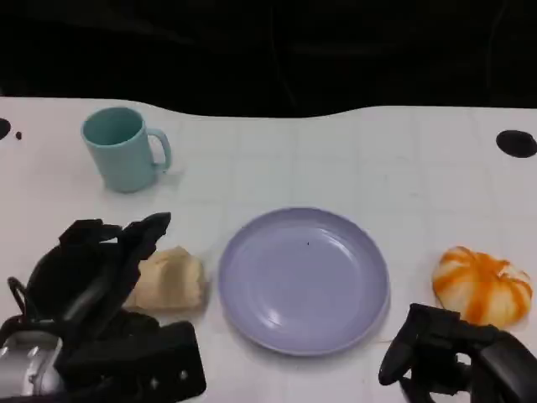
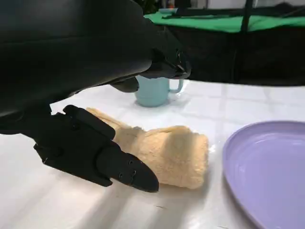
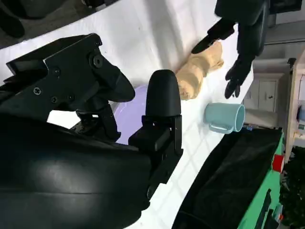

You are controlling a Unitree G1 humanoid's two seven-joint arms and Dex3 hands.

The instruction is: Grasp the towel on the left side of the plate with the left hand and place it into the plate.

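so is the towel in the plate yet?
No. The towel lies rolled on the table, left of the plate, with the left hand over it.

No text, label, brand, number or sign can be read on anything here.

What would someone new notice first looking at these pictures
The lavender plate sits mid-table and draws the eye first. Just to its left, the black left hand hovers with spread fingers over the rolled beige towel, not yet gripping it. A teal mug stands at the back left, an orange-and-white pumpkin-shaped object lies right of the plate, and the right hand rests near the front edge.
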